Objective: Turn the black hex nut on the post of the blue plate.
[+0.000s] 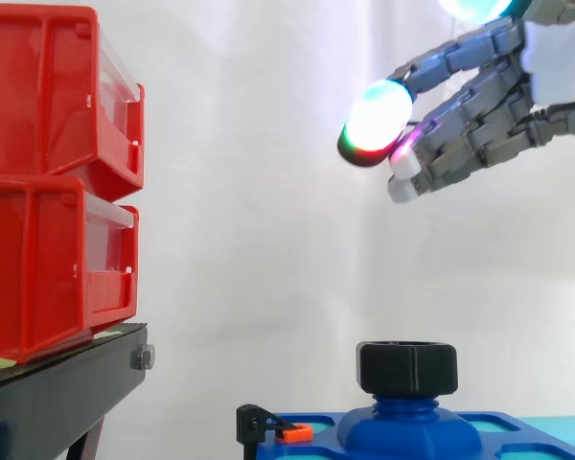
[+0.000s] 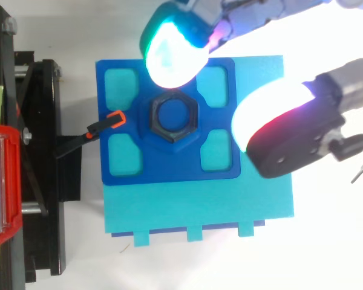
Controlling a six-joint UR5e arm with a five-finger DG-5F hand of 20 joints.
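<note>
A black hex nut (image 1: 407,368) (image 2: 172,117) sits on the blue post (image 1: 407,422) at the middle of the blue plate (image 2: 118,157). The plate rests on a turquoise base (image 2: 199,208). My hand (image 1: 479,115) hangs well above the nut and to its right, with its fingers spread and only loosely bent, holding nothing. In the top view one glowing fingertip (image 2: 172,51) lies over the plate's far edge and the thumb pad (image 2: 284,130) hovers to the right of the nut.
Two stacked red bins (image 1: 53,182) stand on a black stand (image 1: 57,388) at the left. A small black clamp with an orange tip (image 2: 106,124) grips the plate's left edge. Behind everything hangs a white curtain.
</note>
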